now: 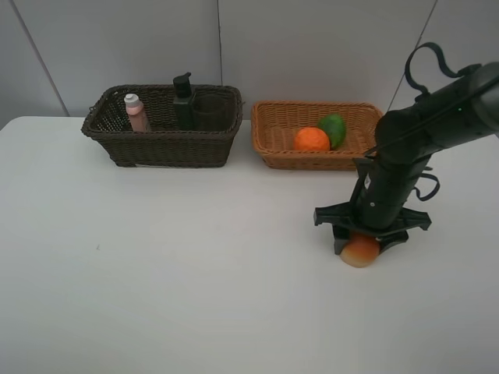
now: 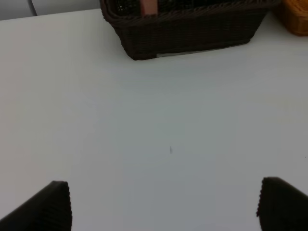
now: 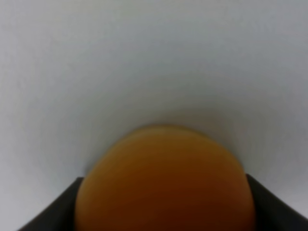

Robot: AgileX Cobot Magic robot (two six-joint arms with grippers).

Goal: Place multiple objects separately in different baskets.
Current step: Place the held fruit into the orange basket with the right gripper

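Note:
My right gripper (image 1: 362, 241) points down and is shut on the red-orange peach-like fruit (image 1: 360, 252), which rests on the white table in front of the tan basket. In the right wrist view the fruit (image 3: 163, 173) fills the space between the gripper's (image 3: 163, 214) dark fingers. The dark brown basket (image 1: 160, 146) holds the pink bottle (image 1: 137, 113), the dark green pump bottle (image 1: 184, 101) and the clear cup (image 1: 209, 111). The light tan basket (image 1: 312, 160) holds the orange (image 1: 311, 139) and the green fruit (image 1: 334, 128). My left gripper (image 2: 163, 207) is open and empty above bare table.
The baskets stand side by side at the back of the white table (image 1: 171, 265), near the wall. In the left wrist view the dark basket (image 2: 192, 33) is ahead, with a corner of the tan basket (image 2: 296, 19) beside it. The left arm is out of the high view.

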